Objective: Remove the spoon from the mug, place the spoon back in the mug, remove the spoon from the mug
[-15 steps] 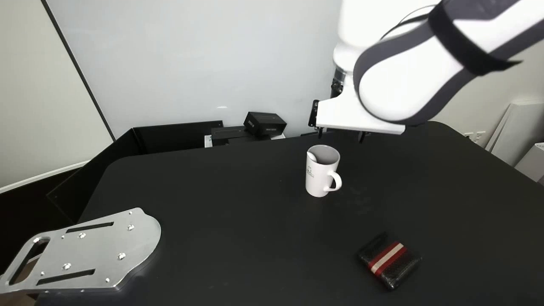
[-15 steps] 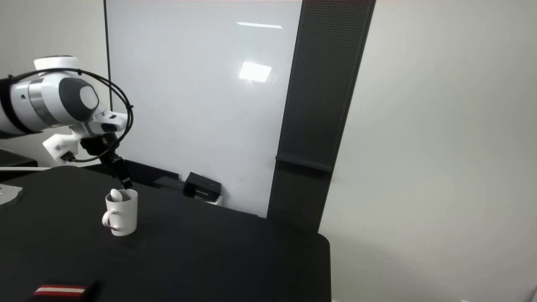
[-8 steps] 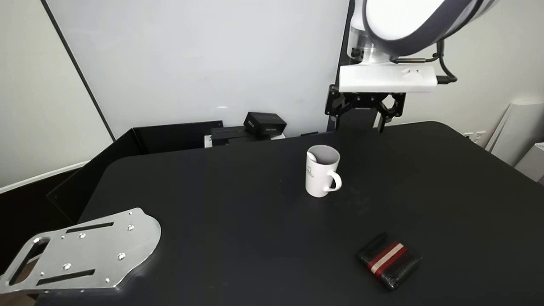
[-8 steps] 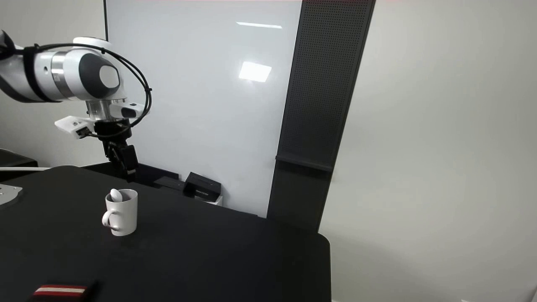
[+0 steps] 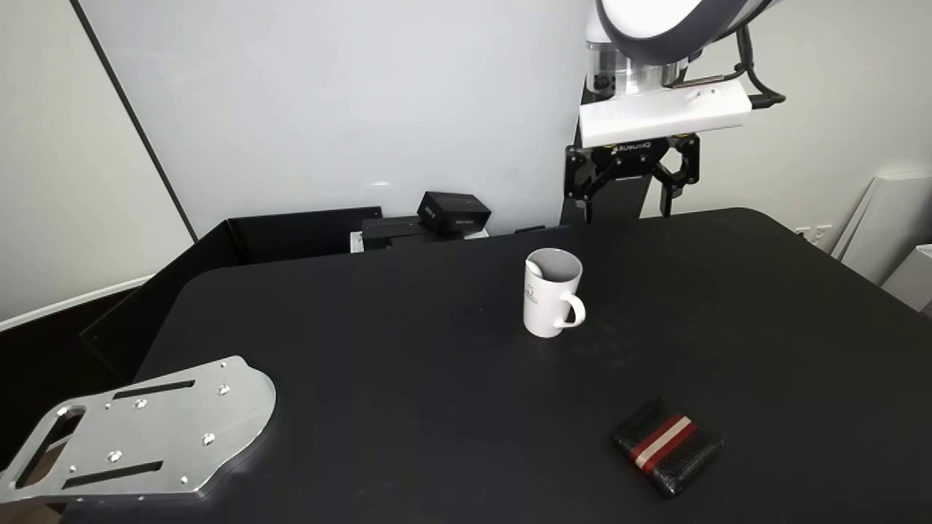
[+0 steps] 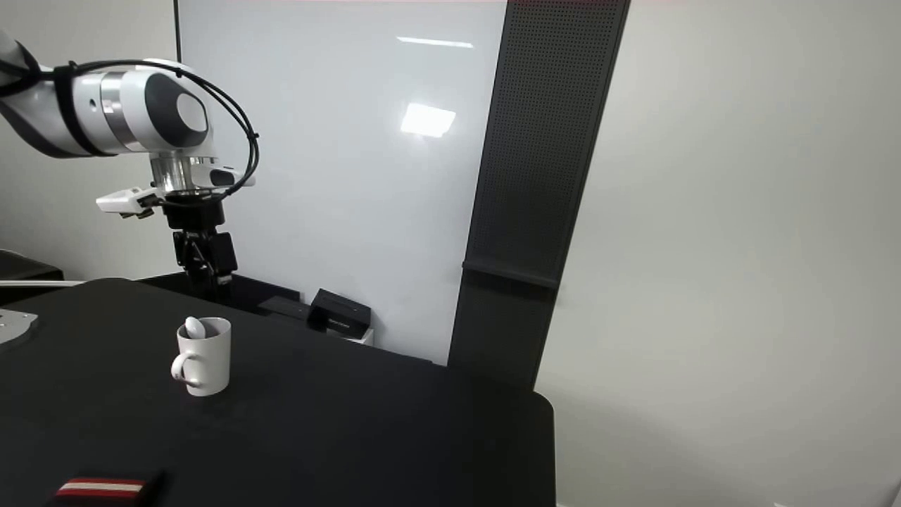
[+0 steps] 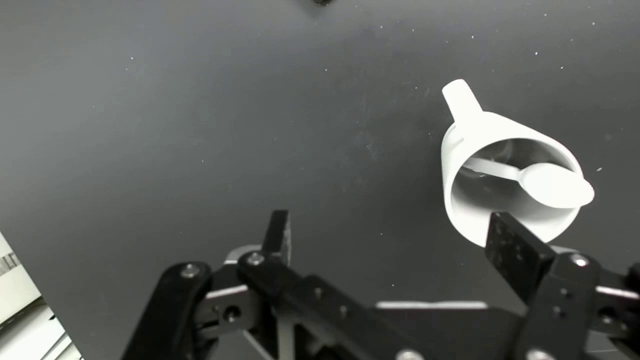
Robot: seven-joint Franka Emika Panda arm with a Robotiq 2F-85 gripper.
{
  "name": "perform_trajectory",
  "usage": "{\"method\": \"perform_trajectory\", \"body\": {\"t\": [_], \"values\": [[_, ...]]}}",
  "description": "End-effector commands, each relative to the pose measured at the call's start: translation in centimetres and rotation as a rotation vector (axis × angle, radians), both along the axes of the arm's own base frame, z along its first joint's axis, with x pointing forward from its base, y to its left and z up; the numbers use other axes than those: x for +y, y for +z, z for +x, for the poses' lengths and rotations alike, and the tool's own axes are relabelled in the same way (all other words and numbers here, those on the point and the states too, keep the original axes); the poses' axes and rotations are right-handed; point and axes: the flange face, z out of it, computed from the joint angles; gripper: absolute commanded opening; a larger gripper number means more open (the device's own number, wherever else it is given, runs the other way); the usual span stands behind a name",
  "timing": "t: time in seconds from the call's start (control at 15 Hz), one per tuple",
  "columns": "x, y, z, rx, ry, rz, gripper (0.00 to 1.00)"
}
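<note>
In an exterior view, a metal plate (image 5: pixel 171 422) is seen at left; a white spoon (image 5: pixel 535 269), bowl up, is held in an upright white mug (image 5: pixel 546 302) on a table (image 5: pixel 393 393); the gripper (image 5: pixel 627 216) is held aloft beyond, fingers apart; a striped dark block (image 5: pixel 668 446) is seen lower right.

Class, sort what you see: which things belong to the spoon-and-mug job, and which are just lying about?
Belong to the job:
mug, upright
spoon, leaning inside the mug, bowl end up
tool, open and holding nothing

Just lying about:
wallet by its look, black with a red-and-white stripe
metal plate
black box
</note>
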Motion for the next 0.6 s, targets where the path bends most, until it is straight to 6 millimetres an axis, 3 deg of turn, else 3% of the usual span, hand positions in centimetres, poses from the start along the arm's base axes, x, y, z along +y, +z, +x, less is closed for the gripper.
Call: {"method": "perform_trajectory", "body": {"t": [0.0, 0.53], "values": [[1.7, -0.6, 1.4, 0.006, 0.042, -0.035, 1.0], [4.1, -4.0, 3.2, 0.019, 0.105, -0.091, 1.0]]}}
